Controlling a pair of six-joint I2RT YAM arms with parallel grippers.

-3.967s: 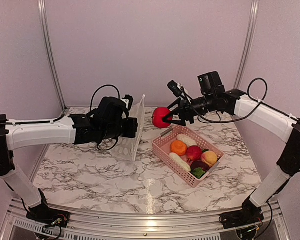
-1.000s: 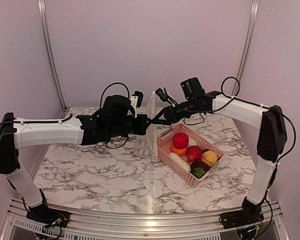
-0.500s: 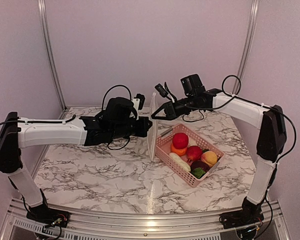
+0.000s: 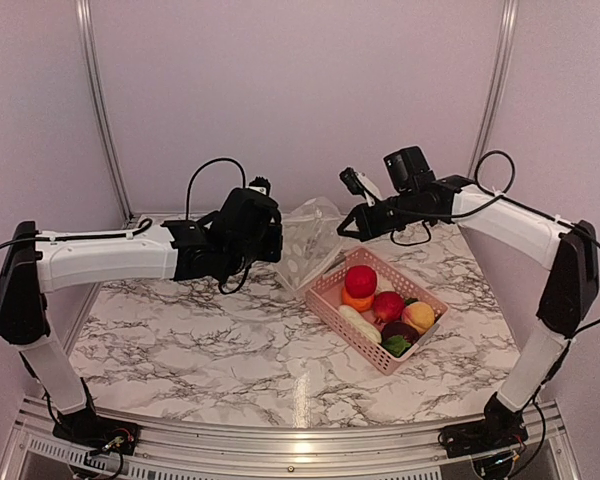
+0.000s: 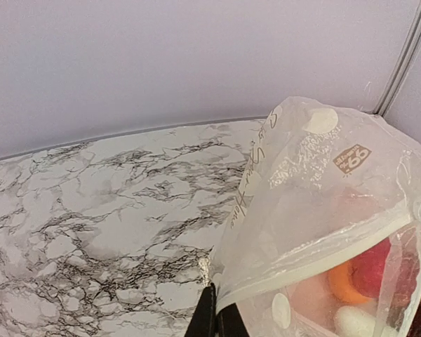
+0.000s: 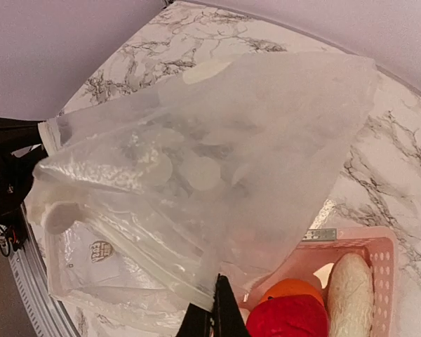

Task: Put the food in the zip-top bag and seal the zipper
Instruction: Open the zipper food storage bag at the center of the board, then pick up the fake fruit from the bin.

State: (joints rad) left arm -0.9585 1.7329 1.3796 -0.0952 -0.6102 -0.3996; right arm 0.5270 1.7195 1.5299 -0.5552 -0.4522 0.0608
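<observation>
Top view: the transparent plastic zip-top bag with white dots [image 4: 312, 238] is held up in the air, just behind the pink slotted plastic basket [image 4: 325, 312]. The small toy fruits and vegetables [image 4: 360, 280] seem all to lie in the basket, so filling and sealing remain.

Left wrist view: the left gripper [image 5: 215, 321] is pinched narrow on the bag's edge, at the whitish zipper strip [image 5: 302, 265]. The colours behind the film are blurred.

Right wrist view: the right gripper [image 6: 212, 319] nips the mouth edge. Nothing is inside.
</observation>
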